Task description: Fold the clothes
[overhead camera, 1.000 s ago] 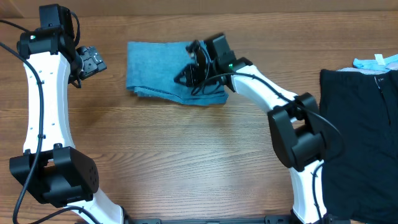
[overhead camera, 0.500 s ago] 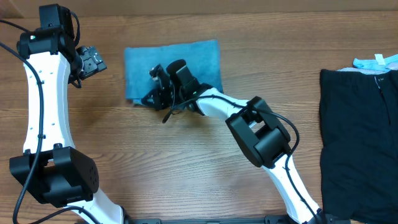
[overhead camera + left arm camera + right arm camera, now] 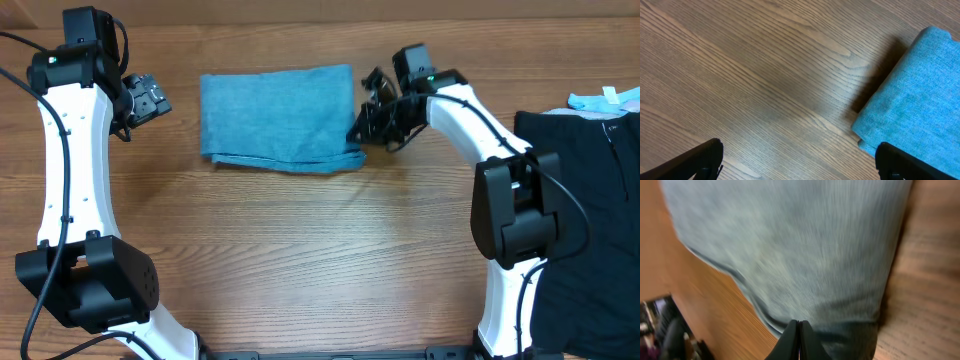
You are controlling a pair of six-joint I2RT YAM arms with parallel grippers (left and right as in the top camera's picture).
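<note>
Folded jeans [image 3: 278,112] lie with their long axis left-right. The right gripper [image 3: 360,130], jaws pressed together, hovers above their right edge; the left gripper [image 3: 155,100] hangs spread wide, empty.

Bright, even light; soft dark shadow beside the jeans [image 3: 912,95] in left wrist view; right wrist view blurred.

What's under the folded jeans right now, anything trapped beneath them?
Only the wooden table shows around the jeans, and a lower denim layer peeks out along their near edge. Anything beneath the fold is covered.
</note>
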